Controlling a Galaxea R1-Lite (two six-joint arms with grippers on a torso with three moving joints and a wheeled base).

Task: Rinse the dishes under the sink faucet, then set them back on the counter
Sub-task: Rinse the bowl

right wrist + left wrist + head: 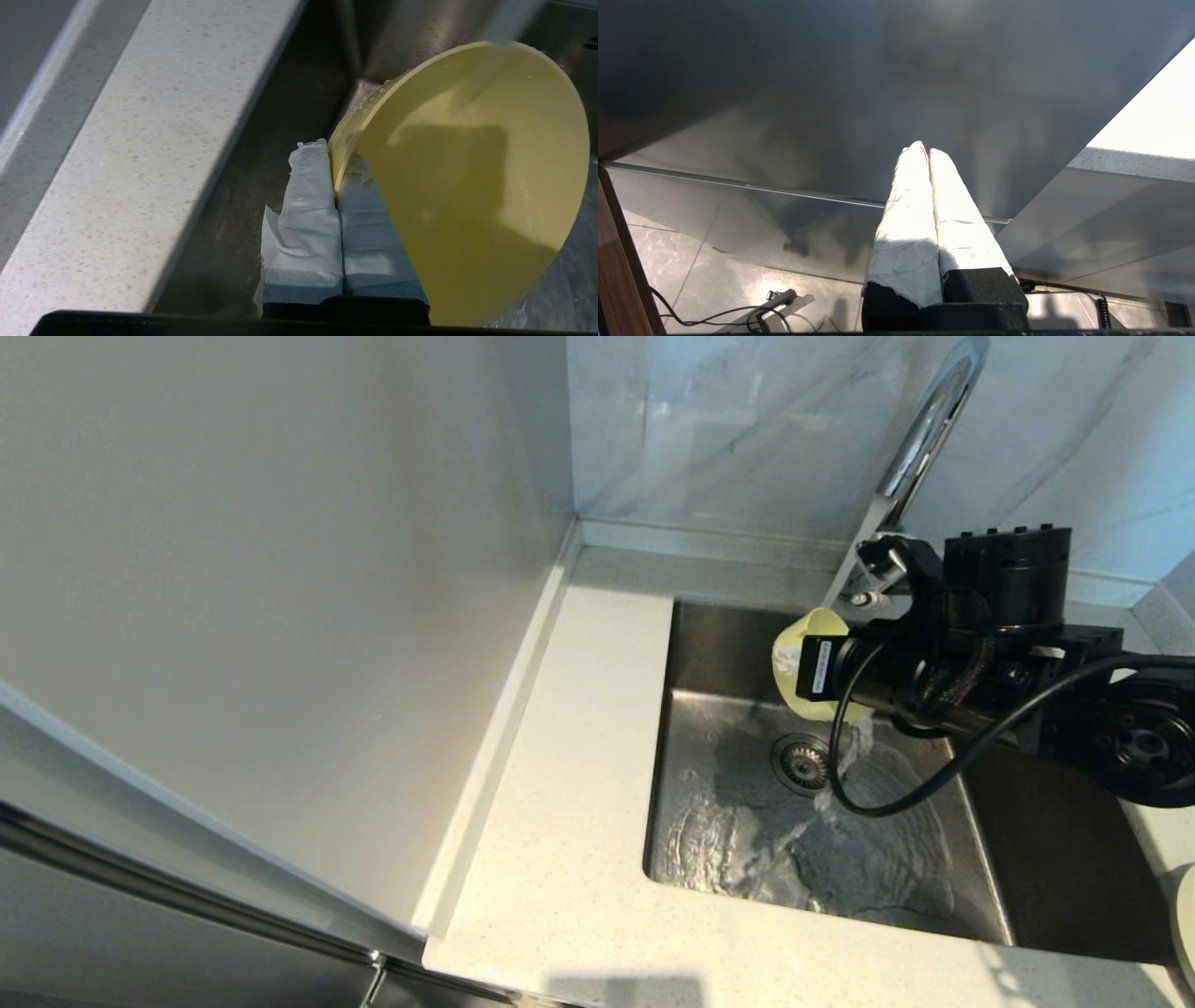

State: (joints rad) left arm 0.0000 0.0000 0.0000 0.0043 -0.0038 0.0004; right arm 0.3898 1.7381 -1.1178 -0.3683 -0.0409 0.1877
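Over the steel sink [709,644], my right gripper [335,175] is shut on the rim of the small pale-yellow bowl [472,186], one finger inside and one outside. The bowl [792,649] is tipped on its side just below the spout of the chrome gooseneck faucet [924,439]. Water [845,756] runs down past it and spreads over the basin floor around the drain [801,763]. My right arm [990,644] hides most of the bowl in the head view. The chopsticks are out of view. My left gripper [923,149] is shut and empty, parked low by a grey cabinet front.
The speckled off-white counter [579,756] borders the sink on the left and front, with a raised rim against the wall panel [280,569]. A pale round edge, likely the plate [1187,919], shows at the far right. A black cable [896,803] loops under my right wrist.
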